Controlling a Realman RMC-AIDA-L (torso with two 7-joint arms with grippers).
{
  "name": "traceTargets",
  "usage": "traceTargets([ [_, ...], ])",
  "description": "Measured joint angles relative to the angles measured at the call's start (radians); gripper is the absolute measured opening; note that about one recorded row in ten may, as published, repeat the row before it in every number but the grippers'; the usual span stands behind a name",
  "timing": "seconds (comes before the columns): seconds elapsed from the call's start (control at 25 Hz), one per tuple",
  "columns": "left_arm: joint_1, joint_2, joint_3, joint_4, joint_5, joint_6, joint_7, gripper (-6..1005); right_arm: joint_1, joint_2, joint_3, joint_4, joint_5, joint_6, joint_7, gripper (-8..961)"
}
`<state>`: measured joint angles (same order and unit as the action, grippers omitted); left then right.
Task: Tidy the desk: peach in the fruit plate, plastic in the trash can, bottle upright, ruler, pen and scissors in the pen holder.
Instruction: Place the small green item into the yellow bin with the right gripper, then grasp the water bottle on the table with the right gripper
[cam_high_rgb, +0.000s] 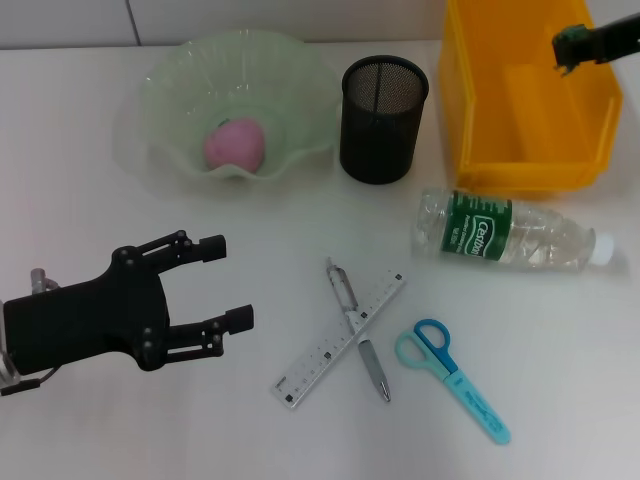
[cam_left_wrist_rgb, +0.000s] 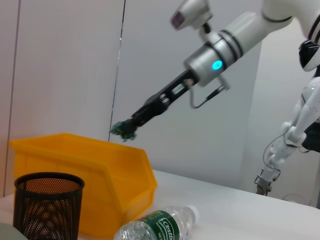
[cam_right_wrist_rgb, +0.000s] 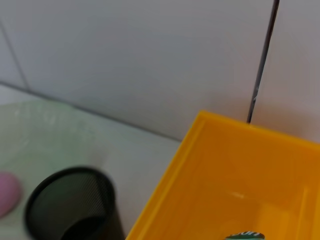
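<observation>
A pink peach (cam_high_rgb: 235, 145) lies in the pale green fruit plate (cam_high_rgb: 170, 75). Above the yellow trash can (cam_high_rgb: 480, 120), my right gripper (cam_high_rgb: 563, 48) is shut on a small green piece of plastic (cam_left_wrist_rgb: 122, 131). The clear bottle (cam_high_rgb: 510, 232) with a green label lies on its side in front of the can. A ruler (cam_high_rgb: 325, 352) and a pen (cam_high_rgb: 372, 367) lie crossed, and the blue scissors (cam_high_rgb: 452, 380) are beside them. The black mesh pen holder (cam_high_rgb: 383, 118) stands empty. Low at the left, my left gripper (cam_high_rgb: 232, 282) hangs open and holds nothing.
The trash can sits at the back right against the wall, close beside the pen holder (cam_right_wrist_rgb: 75, 205). The fruit plate is at the back left. White desk (cam_high_rgb: 120, 430) stretches between my left gripper and the ruler.
</observation>
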<state>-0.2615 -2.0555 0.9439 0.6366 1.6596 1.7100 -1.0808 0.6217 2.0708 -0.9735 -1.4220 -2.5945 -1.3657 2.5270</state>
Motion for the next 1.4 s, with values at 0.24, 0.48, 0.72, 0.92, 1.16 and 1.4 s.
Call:
traceTargets([
  [0.24, 0.001, 0.000, 0.000, 0.000, 0.000, 0.001, -0.003, 846, 0.073, 0.000, -0.001, 0.240, 0.002, 0.242, -0.055, 425],
  [0.48, 0.000, 0.001, 0.003, 0.000, 0.000, 0.002, -0.007, 846, 0.111, 0.000, -0.002, 0.319, -0.003, 0.289, -0.065, 497],
  [0.72, 0.001, 0.002, 0.004, 0.000, 0.000, 0.002, -0.008, 846, 0.115, -0.004, -0.002, 0.304, -0.003, 0.259, -0.065, 700],
  [0.92, 0.000, 0.002, 0.005, 0.000, 0.000, 0.002, -0.008, 846, 0.050, 0.004, 0.001, 0.170, 0.062, 0.185, -0.108, 834],
  [1.16, 0.000, 0.001, 0.005, 0.000, 0.000, 0.003, -0.009, 846, -0.129, -0.008, -0.004, -0.031, 0.317, -0.138, -0.329, 831],
  [1.4, 0.000, -0.002, 0.004, -0.002, 0.000, 0.003, -0.010, 846, -0.258, -0.016, 0.001, -0.123, 0.309, -0.291, -0.433, 822],
])
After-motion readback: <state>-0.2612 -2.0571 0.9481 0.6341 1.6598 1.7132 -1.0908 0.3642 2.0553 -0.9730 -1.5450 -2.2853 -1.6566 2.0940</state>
